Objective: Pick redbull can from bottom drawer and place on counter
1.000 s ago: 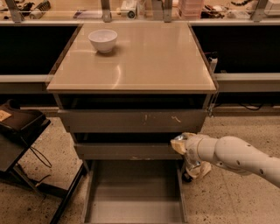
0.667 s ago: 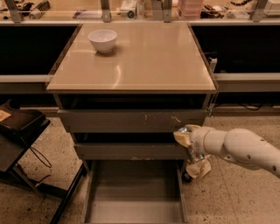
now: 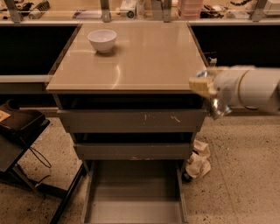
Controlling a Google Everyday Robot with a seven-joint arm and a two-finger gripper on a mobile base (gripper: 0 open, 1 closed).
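Observation:
My gripper is at the right edge of the counter, level with its top slab, coming in from the right on the white arm. It is shut on the redbull can, a small shiny silver piece that shows just under the wrist. The bottom drawer is pulled out at floor level, and its grey floor is bare. The gripper is well above and to the right of the drawer.
A white bowl stands at the counter's back left. Two closed grey drawer fronts sit under the slab. Crumpled paper lies on the floor at the cabinet's right. A black stand is at the left, and a cluttered shelf behind.
The arm has risen from the height of the lower drawer front to the counter's edge and moved slightly right, carrying the can up with it.

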